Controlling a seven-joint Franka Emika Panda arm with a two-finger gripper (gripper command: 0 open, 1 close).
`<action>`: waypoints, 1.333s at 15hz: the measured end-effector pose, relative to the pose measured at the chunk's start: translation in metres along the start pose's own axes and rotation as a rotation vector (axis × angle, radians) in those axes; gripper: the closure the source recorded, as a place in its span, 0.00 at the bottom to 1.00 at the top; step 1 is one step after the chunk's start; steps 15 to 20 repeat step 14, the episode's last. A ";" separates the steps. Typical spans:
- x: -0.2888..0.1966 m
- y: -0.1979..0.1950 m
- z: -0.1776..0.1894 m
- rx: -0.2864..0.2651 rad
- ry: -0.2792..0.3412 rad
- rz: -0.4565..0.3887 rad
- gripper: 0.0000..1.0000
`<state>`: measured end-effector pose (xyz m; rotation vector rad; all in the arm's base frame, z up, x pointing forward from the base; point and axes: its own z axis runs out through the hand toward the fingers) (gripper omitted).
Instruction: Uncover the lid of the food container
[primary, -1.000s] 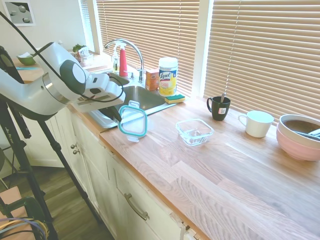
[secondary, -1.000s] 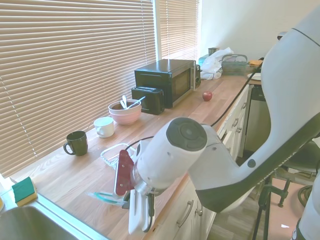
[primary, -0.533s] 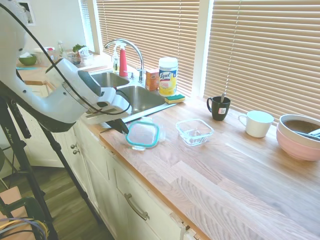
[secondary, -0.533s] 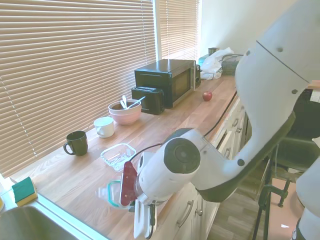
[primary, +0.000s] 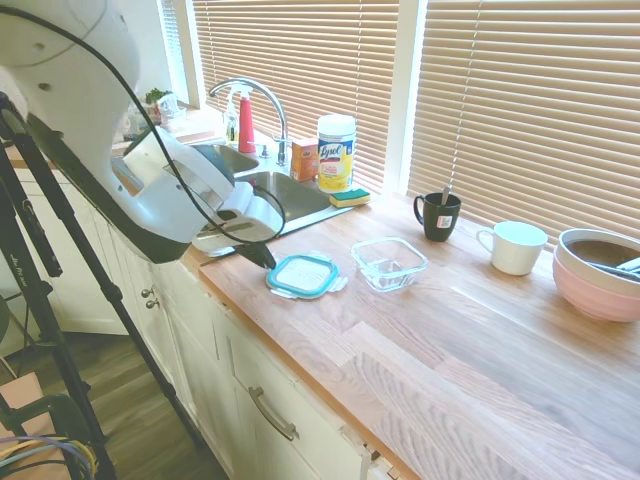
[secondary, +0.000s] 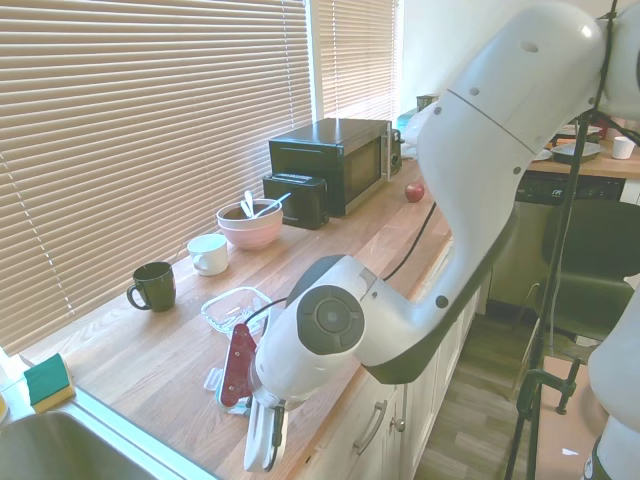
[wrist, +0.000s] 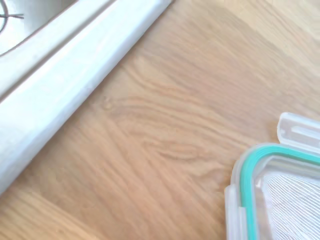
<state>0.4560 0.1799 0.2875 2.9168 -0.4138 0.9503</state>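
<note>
From the first exterior view you see the lid (primary: 303, 274), half a second ago tilted in the air, now lying flat on the wooden surface (primary: 450, 340) just beside the open food container (primary: 389, 263), the gripper (primary: 258, 253) at its edge. From the second exterior view the arm hides most of the lid but little of the container (secondary: 232, 306); whether the gripper is spread or pinching, you cannot tell. The wrist view shows the lid's teal rim (wrist: 250, 170) resting on wood. The uncovering looks essentially done.
</note>
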 end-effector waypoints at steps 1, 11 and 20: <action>0.003 -0.001 0.002 0.004 -0.003 0.008 0.00; 0.040 -0.012 -0.015 0.026 -0.080 0.156 0.00; 0.056 -0.021 -0.028 -0.032 -0.159 0.261 0.00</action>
